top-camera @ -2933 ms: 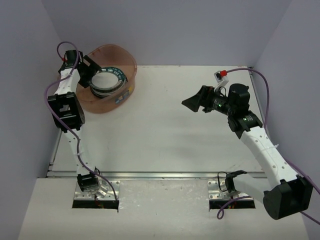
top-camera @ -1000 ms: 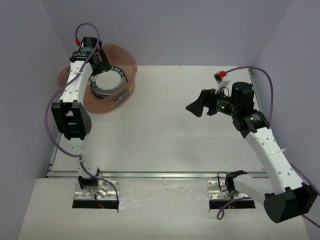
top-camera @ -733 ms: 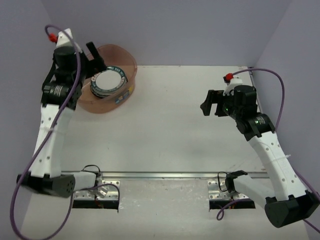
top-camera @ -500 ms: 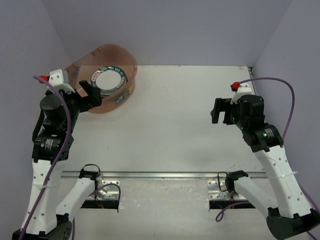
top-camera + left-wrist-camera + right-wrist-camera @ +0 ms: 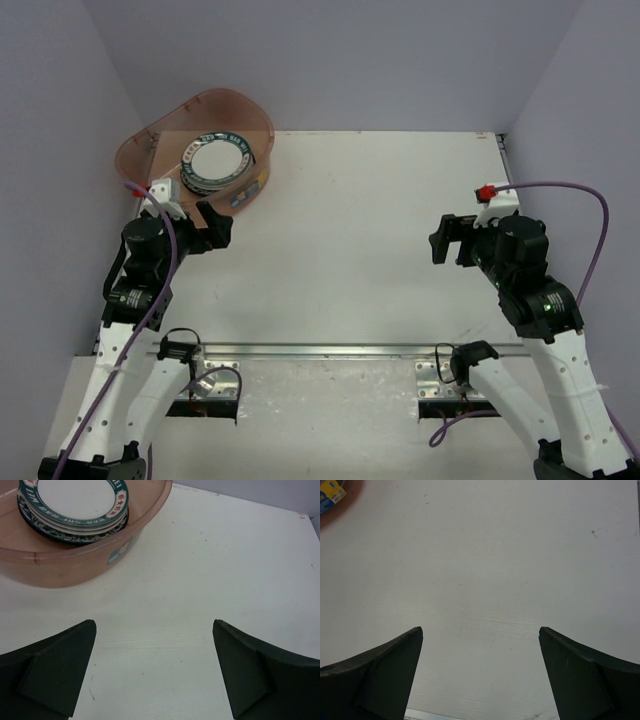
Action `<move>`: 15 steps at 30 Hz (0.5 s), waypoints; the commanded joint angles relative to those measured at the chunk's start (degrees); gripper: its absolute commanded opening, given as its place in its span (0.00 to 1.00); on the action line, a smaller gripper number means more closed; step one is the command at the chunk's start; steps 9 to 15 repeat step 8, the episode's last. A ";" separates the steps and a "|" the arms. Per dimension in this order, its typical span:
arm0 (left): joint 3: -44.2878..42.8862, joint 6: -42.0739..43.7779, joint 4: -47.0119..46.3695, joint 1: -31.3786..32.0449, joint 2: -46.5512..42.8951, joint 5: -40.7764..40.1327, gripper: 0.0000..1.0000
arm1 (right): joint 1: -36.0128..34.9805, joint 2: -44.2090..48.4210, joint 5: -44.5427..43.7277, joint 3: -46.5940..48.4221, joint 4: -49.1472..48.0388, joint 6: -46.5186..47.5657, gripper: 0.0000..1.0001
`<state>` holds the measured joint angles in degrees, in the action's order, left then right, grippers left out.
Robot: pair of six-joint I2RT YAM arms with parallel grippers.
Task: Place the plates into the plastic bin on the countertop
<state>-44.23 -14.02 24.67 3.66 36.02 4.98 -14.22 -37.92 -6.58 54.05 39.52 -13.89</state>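
The plastic bin [image 5: 150, 150] sits at the far left corner of the countertop [image 5: 350, 250]. The plates [image 5: 214, 164] lie stacked inside it. Only the top one, white with a teal rim, shows whole; those beneath show as thin edges, so their number cannot be told. In the left wrist view the bin's far side is cut off by the frame. The left gripper [image 5: 208, 228] hangs just in front of the bin, apart from it, its jaws spread wide around nothing. Well across the countertop, the right gripper [image 5: 450, 240] is likewise spread wide and holds nothing. Its own camera catches only a corner of the bin's label [image 5: 330, 492].
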 commanded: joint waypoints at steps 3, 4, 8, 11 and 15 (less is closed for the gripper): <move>2.45 0.61 -6.84 -0.23 -2.53 -1.12 1.00 | -0.02 1.34 -1.28 -1.43 -2.34 0.79 0.99; 2.40 0.94 -6.43 -0.23 -2.53 -2.28 1.00 | -0.02 1.18 -1.34 -1.60 -2.36 0.78 0.99; 3.45 1.10 -5.95 -0.23 -2.71 -3.05 1.00 | -0.02 0.92 -0.30 -2.63 -3.31 0.35 0.99; 3.45 1.10 -5.95 -0.23 -2.71 -3.05 1.00 | -0.02 0.92 -0.30 -2.63 -3.31 0.35 0.99; 3.45 1.10 -5.95 -0.23 -2.71 -3.05 1.00 | -0.02 0.92 -0.30 -2.63 -3.31 0.35 0.99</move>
